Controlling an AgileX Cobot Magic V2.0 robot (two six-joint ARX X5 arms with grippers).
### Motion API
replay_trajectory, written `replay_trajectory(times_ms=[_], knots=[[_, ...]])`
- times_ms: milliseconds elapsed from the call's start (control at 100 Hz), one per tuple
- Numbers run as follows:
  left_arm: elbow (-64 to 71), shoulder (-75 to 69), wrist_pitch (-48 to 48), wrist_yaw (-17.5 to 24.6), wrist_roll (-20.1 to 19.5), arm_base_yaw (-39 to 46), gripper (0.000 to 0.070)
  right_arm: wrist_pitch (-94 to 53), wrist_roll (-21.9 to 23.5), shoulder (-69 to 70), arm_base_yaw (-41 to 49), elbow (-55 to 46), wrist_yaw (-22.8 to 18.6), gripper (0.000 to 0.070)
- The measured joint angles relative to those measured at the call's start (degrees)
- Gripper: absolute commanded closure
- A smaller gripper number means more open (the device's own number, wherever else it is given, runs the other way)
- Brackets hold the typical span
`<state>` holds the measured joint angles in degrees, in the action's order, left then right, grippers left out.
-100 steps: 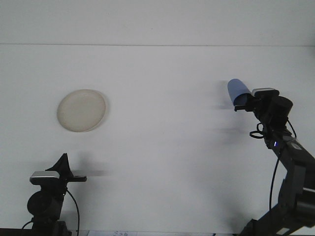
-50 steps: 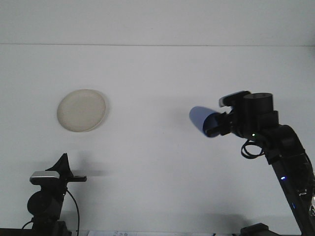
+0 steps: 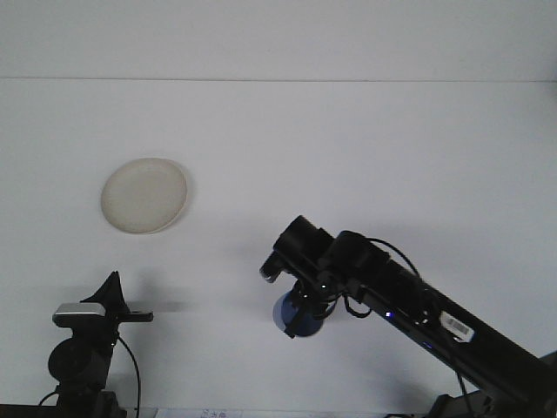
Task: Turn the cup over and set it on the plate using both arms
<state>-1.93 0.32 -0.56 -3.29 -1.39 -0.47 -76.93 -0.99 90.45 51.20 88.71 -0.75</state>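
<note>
**Right arm brought the cup low over mid-table, plate waiting far left**

The right arm point(image 3: 392, 292) reached in from the lower right, stretched across the white table point(image 3: 348, 139), and its jaws point(image 3: 296, 318) were clamped on the blue cup point(image 3: 294, 316), which sat under the wrist near the table's front middle. Whether the cup touched the surface or hung just above it, the view did not settle; its orientation was also hard to read beneath the dark wrist.

The left arm point(image 3: 83, 335) waited at the lower left with its jaws point(image 3: 130, 312) pointing forward. They were closed.

The cream plate point(image 3: 144, 195) lay well apart from the cup, up and to the left, bare.

By my reckoning, this was the handover or set-down leg. Doing it well meant putting the cup down softly, mouth up, within the left arm's reach, and releasing only once it stood steady.

The table was plain, matte white and uncluttered, meeting a pale wall point(image 3: 278, 39) behind. The smooth top might let a light cup slide when nudged.
</note>
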Motion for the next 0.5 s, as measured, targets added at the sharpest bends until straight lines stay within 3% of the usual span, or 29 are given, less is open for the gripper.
replay_trajectory(times_ms=[500], knots=[[0.0,0.0,0.0,0.0,0.0,0.0,0.0686,0.0,-0.3,8.8,3.8,0.0,-0.7,0.0694]])
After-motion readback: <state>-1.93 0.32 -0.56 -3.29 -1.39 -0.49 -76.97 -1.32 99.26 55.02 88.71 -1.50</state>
